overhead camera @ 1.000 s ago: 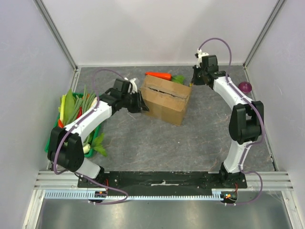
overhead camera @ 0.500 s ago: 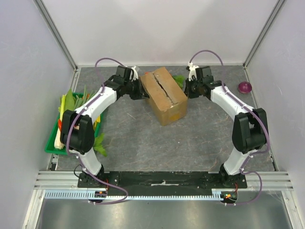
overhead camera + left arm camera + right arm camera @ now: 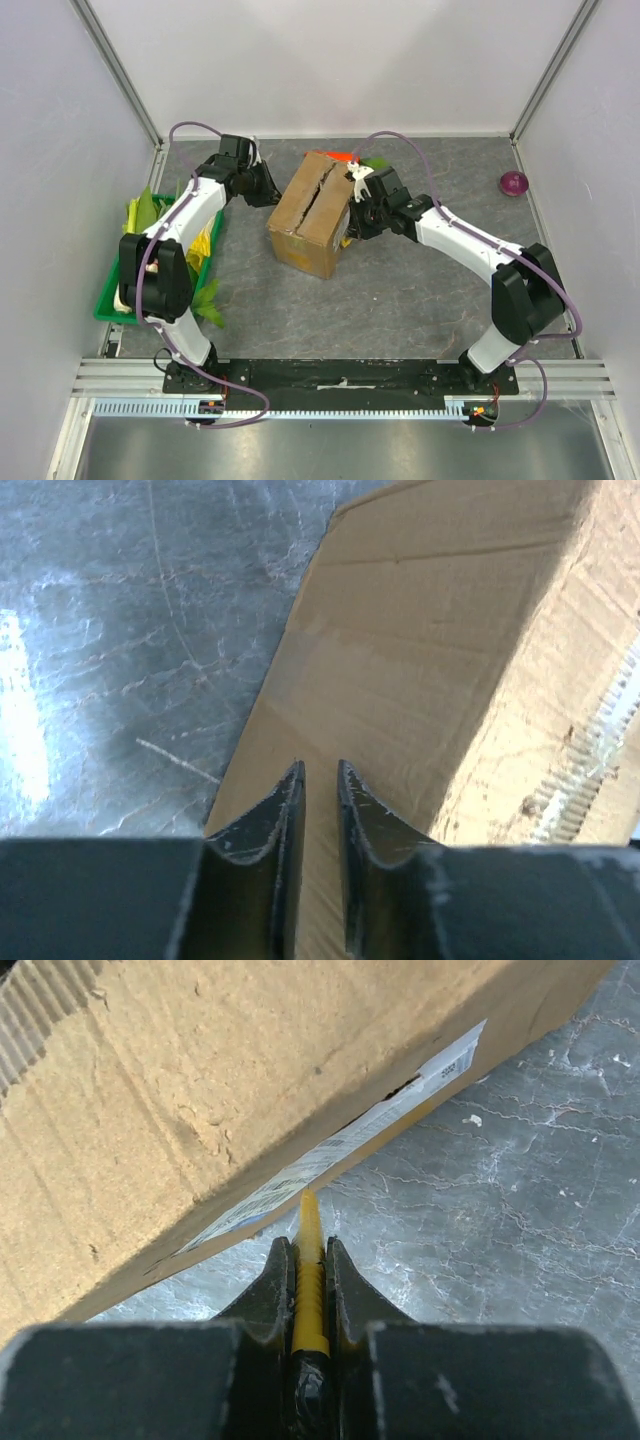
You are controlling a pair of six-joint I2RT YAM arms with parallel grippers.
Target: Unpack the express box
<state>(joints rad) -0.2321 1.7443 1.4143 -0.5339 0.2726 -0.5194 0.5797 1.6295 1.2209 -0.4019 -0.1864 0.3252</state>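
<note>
Grey table, one express box

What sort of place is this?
Probably a robot lab test cell: plain white walls framed by aluminium posts, a left arm and right arm bolted to one base plate, and staged props, the express box and a green tray of vegetables, on a grey table.
</note>
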